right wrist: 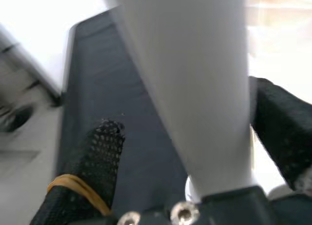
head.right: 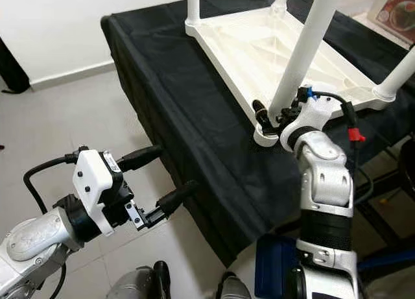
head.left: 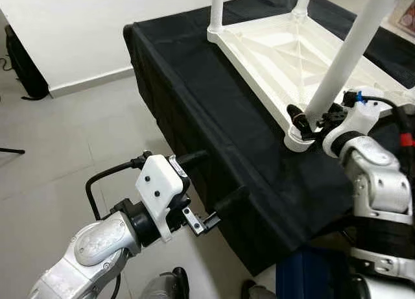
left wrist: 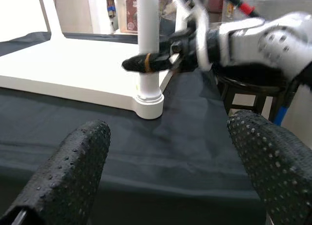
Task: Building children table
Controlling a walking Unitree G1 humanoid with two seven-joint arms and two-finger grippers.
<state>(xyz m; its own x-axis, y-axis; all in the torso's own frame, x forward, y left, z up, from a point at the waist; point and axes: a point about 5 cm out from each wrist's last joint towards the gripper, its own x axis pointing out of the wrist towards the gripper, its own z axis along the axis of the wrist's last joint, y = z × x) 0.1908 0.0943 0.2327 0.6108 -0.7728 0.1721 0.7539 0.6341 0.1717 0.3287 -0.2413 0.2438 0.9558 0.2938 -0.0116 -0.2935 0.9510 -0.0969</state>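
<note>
Black cloth, draped over a raised surface from upper centre to lower right of the frame, its edge hanging toward the floor. Pale tiled floor, left half of the frame, meeting a white wall with a light skirting board at upper left; a dark bag rests against the wall at the far left edge. Blue box-like item, lower right, beneath the cloth's hanging edge; kind cannot be told.
</note>
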